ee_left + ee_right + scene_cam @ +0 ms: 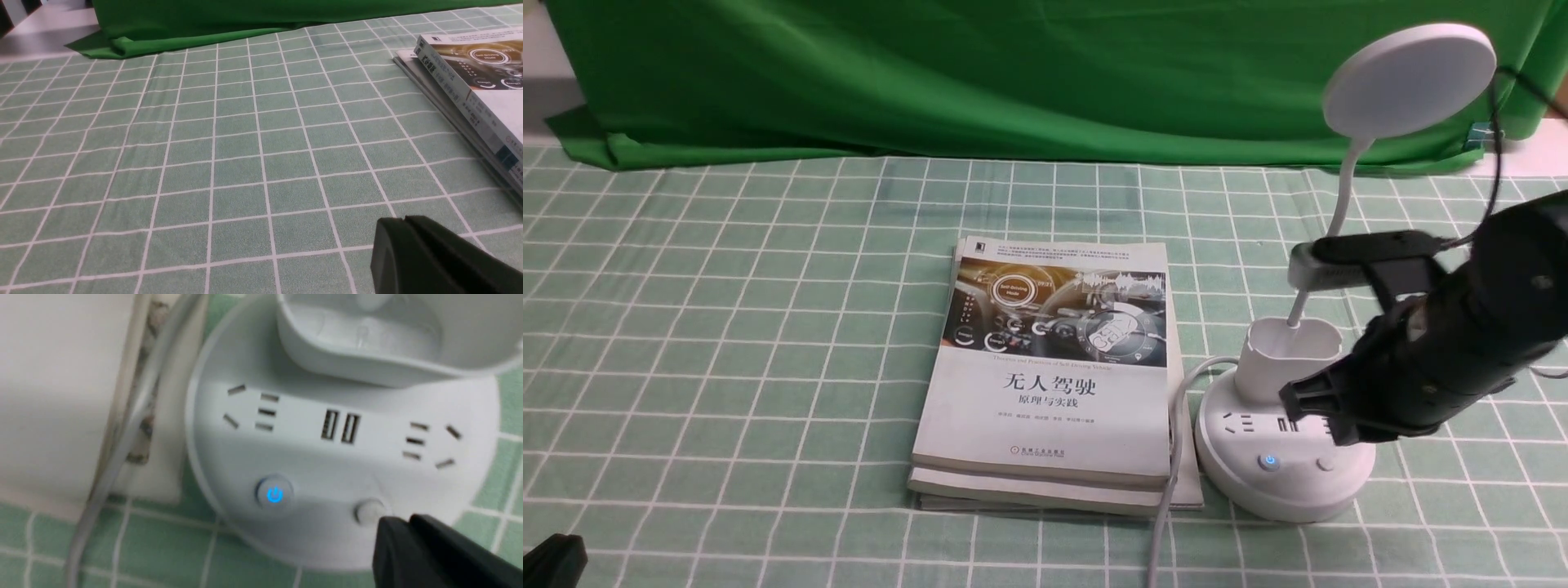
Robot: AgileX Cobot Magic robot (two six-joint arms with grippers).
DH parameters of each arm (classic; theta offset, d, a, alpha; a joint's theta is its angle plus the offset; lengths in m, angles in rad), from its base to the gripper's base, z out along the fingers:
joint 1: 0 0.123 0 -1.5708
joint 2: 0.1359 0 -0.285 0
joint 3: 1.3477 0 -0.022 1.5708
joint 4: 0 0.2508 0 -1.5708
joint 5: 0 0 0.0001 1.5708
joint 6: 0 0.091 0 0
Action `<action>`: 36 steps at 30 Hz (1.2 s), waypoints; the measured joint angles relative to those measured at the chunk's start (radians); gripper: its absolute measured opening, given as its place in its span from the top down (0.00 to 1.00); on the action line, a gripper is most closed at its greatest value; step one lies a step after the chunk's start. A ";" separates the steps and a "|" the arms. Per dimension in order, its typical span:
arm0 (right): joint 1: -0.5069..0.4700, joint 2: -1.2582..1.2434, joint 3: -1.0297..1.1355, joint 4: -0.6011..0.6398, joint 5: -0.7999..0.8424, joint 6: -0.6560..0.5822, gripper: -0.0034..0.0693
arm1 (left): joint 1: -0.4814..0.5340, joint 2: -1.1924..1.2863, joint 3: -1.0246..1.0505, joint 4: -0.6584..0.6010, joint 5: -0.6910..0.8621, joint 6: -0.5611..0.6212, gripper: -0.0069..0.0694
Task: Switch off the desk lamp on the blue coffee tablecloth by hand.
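Black right hand [1296, 400] closed, empty, tip just beside plain button [367, 510] on desk lamp [1258, 490] base.

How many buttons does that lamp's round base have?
2, both on the lamp base: a blue-lit power button, and a plain white button beside it, by the right claw.

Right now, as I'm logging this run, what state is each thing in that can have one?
desk lamp: upright; whether its head is lit cannot be told.
power button: glowing blue.
plain button: unlit.
sockets: nothing plugged in.
books: closed, stacked.
right gripper: shut, tip by the plain button.
left gripper: shut, empty.
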 joint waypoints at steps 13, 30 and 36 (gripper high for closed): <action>0.012 -0.558 0.251 0.022 0.003 0.013 0.87 | 0.000 0.000 0.000 0.000 0.000 0.000 0.91; -0.092 -0.957 0.441 -0.060 -0.297 0.007 0.91 | 0.000 0.000 0.000 0.004 0.000 0.000 0.91; -0.288 -1.198 0.739 -0.064 -0.482 -0.024 0.91 | 0.000 0.000 0.000 0.007 0.000 0.000 0.91</action>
